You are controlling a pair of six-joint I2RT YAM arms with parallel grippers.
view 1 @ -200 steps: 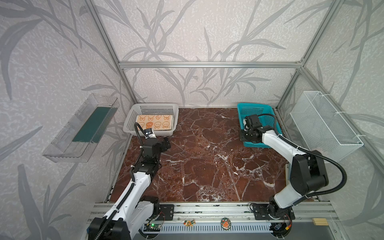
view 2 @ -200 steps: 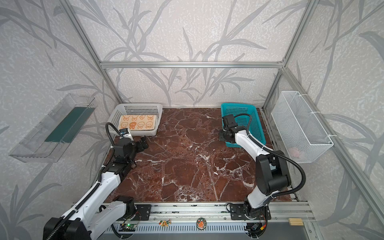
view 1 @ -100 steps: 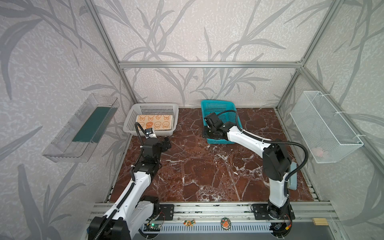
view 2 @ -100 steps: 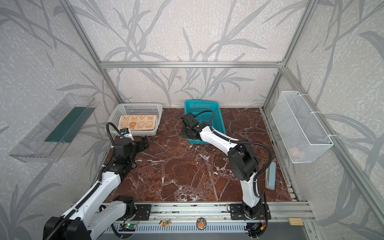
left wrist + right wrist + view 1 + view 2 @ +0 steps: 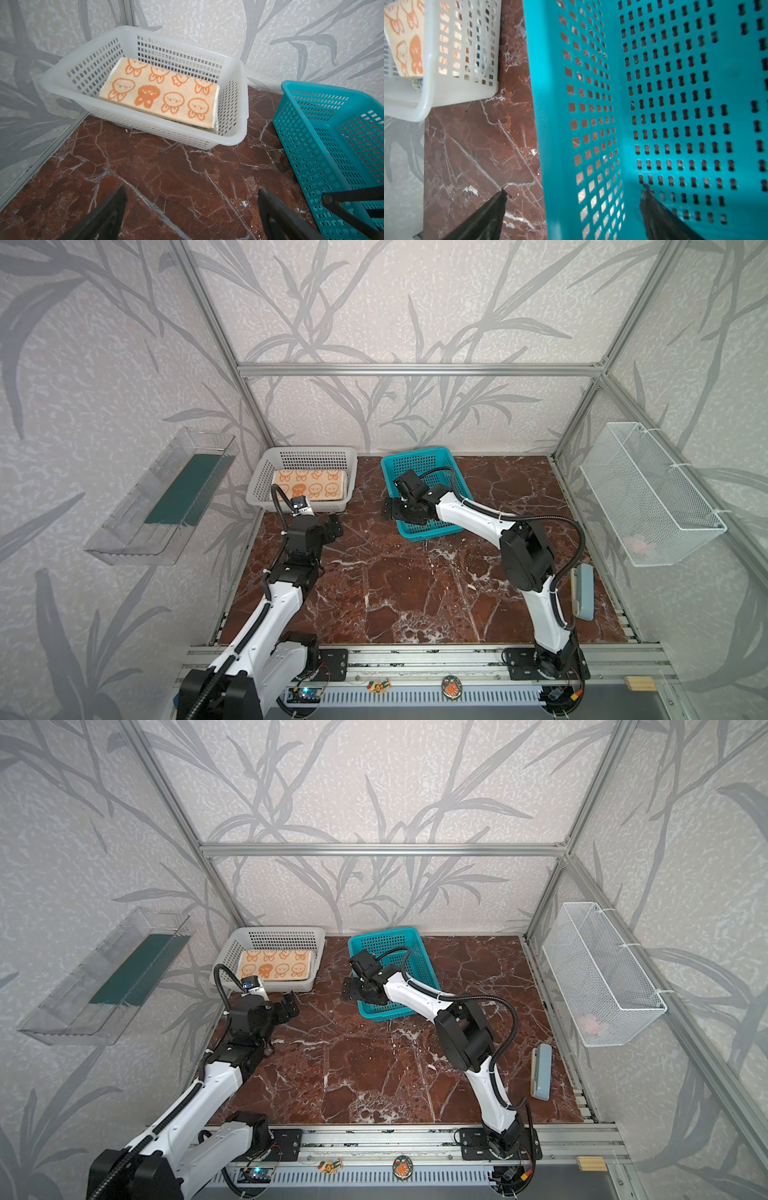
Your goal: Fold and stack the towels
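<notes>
The towels lie folded in a stack inside the white basket (image 5: 307,454) (image 5: 278,934) (image 5: 234,104) (image 5: 463,52). The top towel (image 5: 309,485) (image 5: 276,965) (image 5: 158,93) (image 5: 404,41) is cream with orange bunnies; only the edges of the layers below show. My left gripper (image 5: 334,526) (image 5: 291,1004) (image 5: 191,191) hovers open over bare marble in front of that basket. My right gripper (image 5: 392,510) (image 5: 351,990) (image 5: 574,191) is open astride the near left wall of the empty teal basket (image 5: 415,452) (image 5: 386,932) (image 5: 311,128) (image 5: 550,104), with one finger inside and one outside.
A clear shelf (image 5: 166,493) with a green mat hangs on the left wall. A white wire basket (image 5: 648,489) hangs on the right wall. A blue-grey block (image 5: 582,593) (image 5: 542,1071) lies near the table's right edge. The two baskets stand close together.
My right arm pulled the teal basket from the back right corner to the middle, beside the white basket, then opened its jaws off the wall. The left arm stayed put.
</notes>
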